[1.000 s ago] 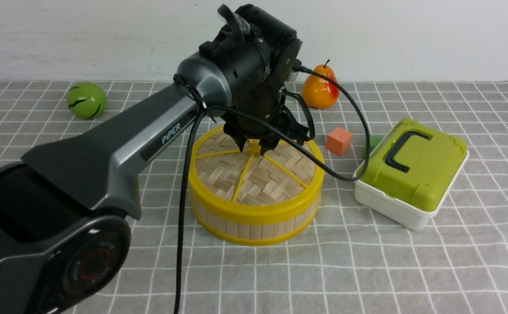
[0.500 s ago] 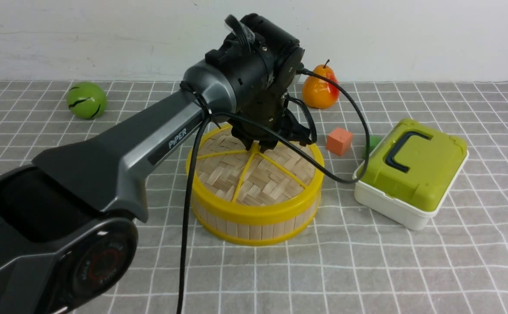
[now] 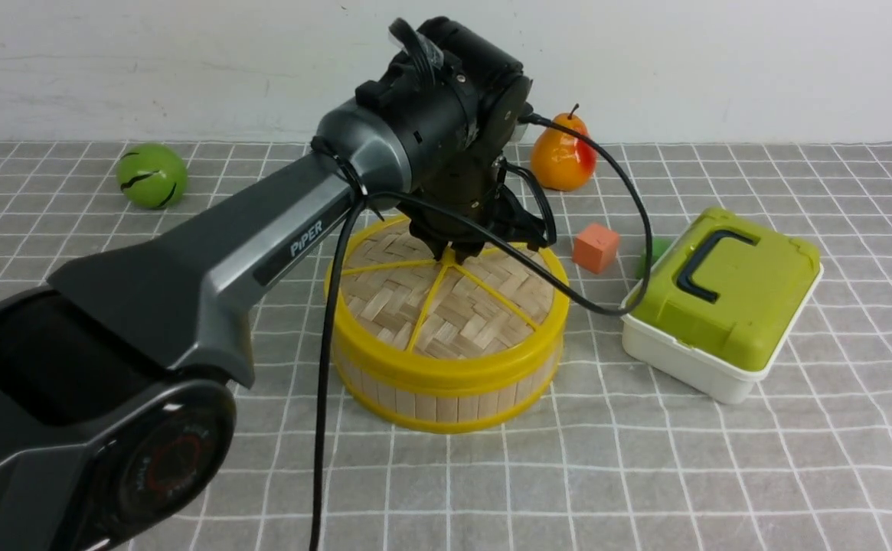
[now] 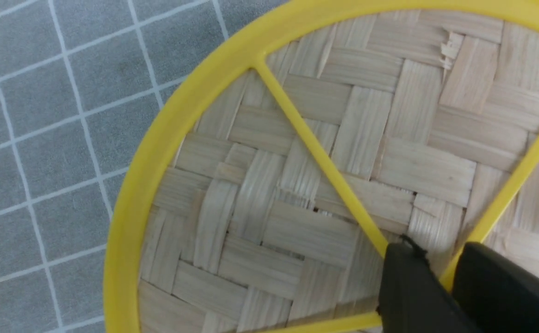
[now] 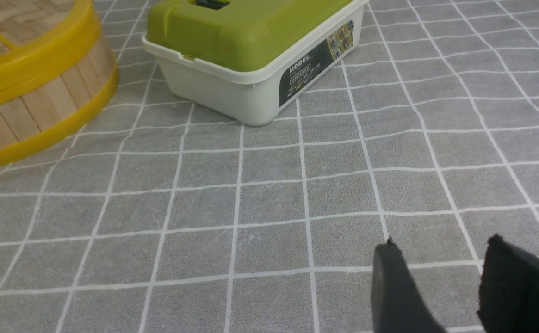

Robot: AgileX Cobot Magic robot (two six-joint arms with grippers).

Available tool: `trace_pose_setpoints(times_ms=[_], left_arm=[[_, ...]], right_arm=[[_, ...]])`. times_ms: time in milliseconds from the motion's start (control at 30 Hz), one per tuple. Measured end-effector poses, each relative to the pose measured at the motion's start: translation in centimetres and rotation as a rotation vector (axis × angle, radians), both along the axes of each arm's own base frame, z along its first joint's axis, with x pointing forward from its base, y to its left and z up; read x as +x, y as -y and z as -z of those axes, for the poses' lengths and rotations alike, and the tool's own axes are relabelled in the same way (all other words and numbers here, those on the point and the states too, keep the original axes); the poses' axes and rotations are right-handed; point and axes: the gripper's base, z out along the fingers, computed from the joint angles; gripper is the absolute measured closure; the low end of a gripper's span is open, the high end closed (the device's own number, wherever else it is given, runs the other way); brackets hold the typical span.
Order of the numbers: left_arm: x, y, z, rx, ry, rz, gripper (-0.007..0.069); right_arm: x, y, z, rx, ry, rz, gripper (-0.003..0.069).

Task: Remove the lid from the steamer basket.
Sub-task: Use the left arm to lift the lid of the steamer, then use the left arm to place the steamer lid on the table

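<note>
Bamboo lid (image 3: 468, 340) sits on the steamer basket (image 3: 448, 406), and our left gripper (image 4: 436, 273) pinches its yellow knob (image 3: 449, 257). We should squeeze snugly and lift straight up, slowly, so the basket does not tip. Our right gripper (image 5: 440, 240) has its fingers spread. Under everything we see gray checked cloth (image 3: 645, 474), a bit wrinkly, with a plain white wall (image 3: 185, 69) behind.

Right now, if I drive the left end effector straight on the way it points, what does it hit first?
Most likely the woven top of the lid, around its centre knob. The left end effector points down there; whether its fingertips already touch the weave is unclear.
</note>
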Motion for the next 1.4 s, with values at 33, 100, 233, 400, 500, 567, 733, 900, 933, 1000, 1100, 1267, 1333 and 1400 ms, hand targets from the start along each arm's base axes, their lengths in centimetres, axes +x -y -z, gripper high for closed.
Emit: trace_pose_setpoints(times_ms=[33, 100, 233, 400, 500, 567, 733, 900, 933, 1000, 1100, 1267, 1333, 1400], left_arm=[[-0.2, -0.1, -0.6, -0.007, 0.007, 0.0, 0.0512], [-0.5, -0.3, -1.6, -0.015, 0.019, -0.002, 0.0512], [-1.2, -0.8, -4.0, -0.042, 0.057, -0.003, 0.0512], [-1.7, -1.2, -5.5, -0.058, 0.082, -0.002, 0.0512], [-2.0, -1.6, -6.6, -0.047, 0.109, 0.009, 0.0512], [-2.0, -1.9, -7.1, -0.042, 0.122, 0.004, 0.0512], [-2.1, -3.7, -8.7, -0.046, 0.132, -0.023, 0.0512], [-1.4, -9.0, -11.6, -0.095, 0.148, -0.083, 0.0512], [-1.1, -10.8, -12.1, -0.119, 0.143, -0.103, 0.0512], [-1.2, -12.1, -12.6, -0.134, 0.139, -0.116, 0.0512], [-1.4, -16.0, -13.2, -0.165, 0.115, -0.179, 0.0512], [-2.5, -21.6, -9.7, -0.119, -0.026, -0.298, 0.0512], [-2.5, -22.4, -8.3, -0.117, -0.039, -0.315, 0.0512], [-2.0, -23.4, -5.1, -0.121, -0.057, -0.335, 0.0512]], right_arm=[[0.0, 0.0, 0.0, 0.0, 0.0, 0.0, 0.0415], [0.0, 0.0, 0.0, 0.0, 0.0, 0.0, 0.0415], [0.0, 0.0, 0.0, 0.0, 0.0, 0.0, 0.0415], [0.0, 0.0, 0.0, 0.0, 0.0, 0.0, 0.0415], [0.0, 0.0, 0.0, 0.0, 0.0, 0.0, 0.0415], [0.0, 0.0, 0.0, 0.0, 0.0, 0.0, 0.0415], [0.0, 0.0, 0.0, 0.0, 0.0, 0.0, 0.0415], [0.0, 0.0, 0.0, 0.0, 0.0, 0.0, 0.0415], [0.0, 0.0, 0.0, 0.0, 0.0, 0.0, 0.0415], [0.0, 0.0, 0.0, 0.0, 0.0, 0.0, 0.0415], [0.0, 0.0, 0.0, 0.0, 0.0, 0.0, 0.0415], [0.0, 0.0, 0.0, 0.0, 0.0, 0.0, 0.0415], [0.0, 0.0, 0.0, 0.0, 0.0, 0.0, 0.0415], [0.0, 0.0, 0.0, 0.0, 0.0, 0.0, 0.0415]])
